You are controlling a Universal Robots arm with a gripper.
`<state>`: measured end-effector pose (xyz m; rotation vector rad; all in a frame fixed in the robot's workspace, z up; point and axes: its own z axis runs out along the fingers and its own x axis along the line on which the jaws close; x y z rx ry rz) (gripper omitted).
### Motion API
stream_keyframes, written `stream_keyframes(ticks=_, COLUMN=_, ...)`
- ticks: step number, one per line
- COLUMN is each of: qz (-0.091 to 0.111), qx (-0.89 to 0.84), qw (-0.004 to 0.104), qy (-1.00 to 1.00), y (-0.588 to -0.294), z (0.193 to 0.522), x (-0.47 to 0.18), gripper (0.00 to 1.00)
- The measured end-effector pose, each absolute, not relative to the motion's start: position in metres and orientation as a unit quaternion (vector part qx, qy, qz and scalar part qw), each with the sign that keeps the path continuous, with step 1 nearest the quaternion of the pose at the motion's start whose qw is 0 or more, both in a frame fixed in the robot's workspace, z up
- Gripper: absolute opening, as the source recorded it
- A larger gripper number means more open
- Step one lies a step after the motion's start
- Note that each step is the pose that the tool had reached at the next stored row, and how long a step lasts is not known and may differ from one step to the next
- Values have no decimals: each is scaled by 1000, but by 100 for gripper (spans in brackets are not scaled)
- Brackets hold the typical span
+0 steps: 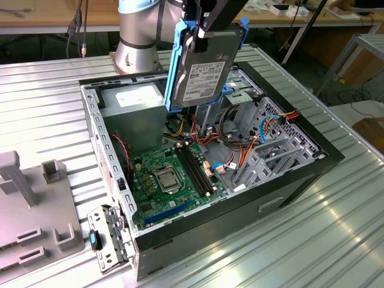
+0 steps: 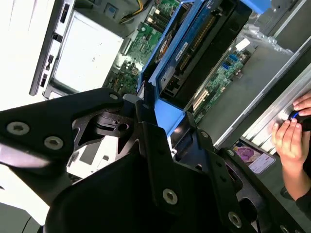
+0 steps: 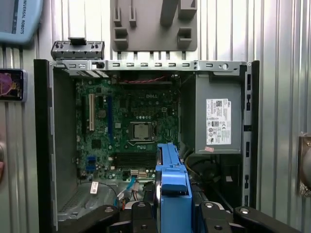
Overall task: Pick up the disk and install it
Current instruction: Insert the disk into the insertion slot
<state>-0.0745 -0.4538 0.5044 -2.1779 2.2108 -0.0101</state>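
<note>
In the exterior view, a grey plastic stand [image 1: 30, 210] sits on the ribbed metal surface [image 1: 54, 108] at the far left. Just beside it, toward the exterior view's right, a small metal bracket with a blue tab [image 1: 103, 239] lies against the corner of the open computer case [image 1: 288, 198]. The case lies on its side with its inside facing up. Within it, the green circuit board [image 1: 168, 180] covers the floor, and the grey power supply box [image 1: 135, 117] stands at the back by the arm's silver base [image 1: 138, 42].

Above the case, near its middle, the disk [image 1: 204, 69] hangs in the air, upright, with its label facing the camera and its bright blue frame running along both long edges. The pincer [image 1: 203, 30] is closed on the disk's top edge and holds it clear of the parts below. In the first wrist view, the disk is seen edge-on over the circuit board.

Further to the exterior view's right, the grey metal drive cage [image 1: 270, 144] fills that end of the case, with red, orange and blue cables looped in front of it.

In the second wrist view, a person's hand [image 2: 291, 133] rests near the outside of the case.
</note>
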Motion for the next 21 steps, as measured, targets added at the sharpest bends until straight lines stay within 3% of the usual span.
stream_keyframes(ticks=8, qz=-3, qx=-702, qw=19, qy=712, y=-455, z=502, x=-16, gripper=37)
stream_keyframes(ticks=21, qz=-5, qx=-702, qw=17, qy=712, y=-505, z=502, x=-15, gripper=37)
